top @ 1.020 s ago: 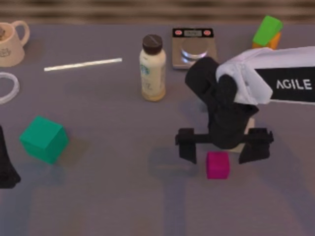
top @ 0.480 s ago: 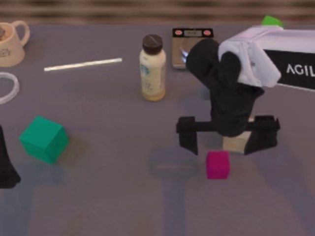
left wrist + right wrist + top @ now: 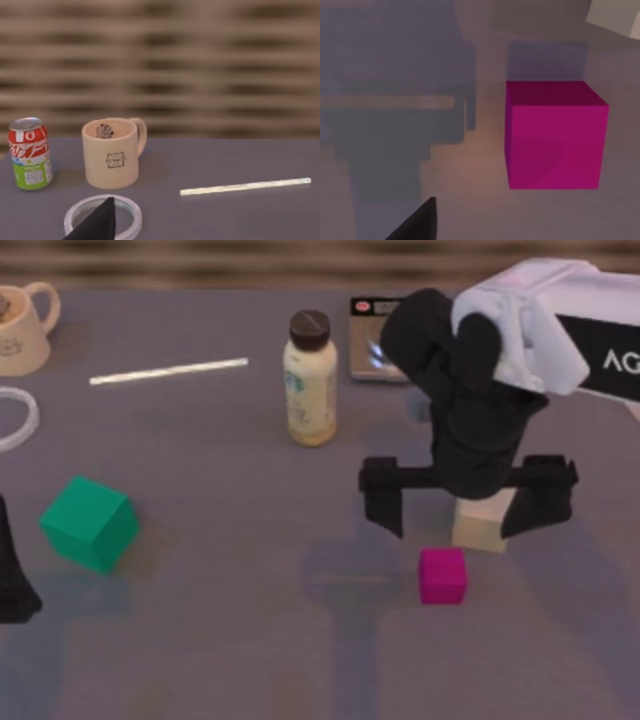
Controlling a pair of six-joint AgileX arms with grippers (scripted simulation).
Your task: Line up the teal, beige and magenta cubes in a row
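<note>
The teal cube (image 3: 90, 522) lies at the left of the table. A small magenta cube (image 3: 442, 575) (image 3: 555, 135) sits right of centre, and the beige cube (image 3: 480, 528) (image 3: 615, 17) stands on the table just behind it, slightly to its right. My right gripper (image 3: 462, 502) hangs open above the beige cube, its fingers spread wide on either side of it and holding nothing. One dark fingertip (image 3: 422, 220) shows in the right wrist view. My left gripper (image 3: 12, 585) stays parked at the table's left edge, open.
A bottle (image 3: 310, 380) and a scale (image 3: 375, 335) stand at the back centre. At the back left are a white stick (image 3: 168, 371), a mug (image 3: 20, 330), a ring (image 3: 15, 418) and a soda can (image 3: 30, 152).
My right gripper has risen and drawn back to the right, uncovering more of the beige cube, which stays on the table. The arm now covers the green block at the back right.
</note>
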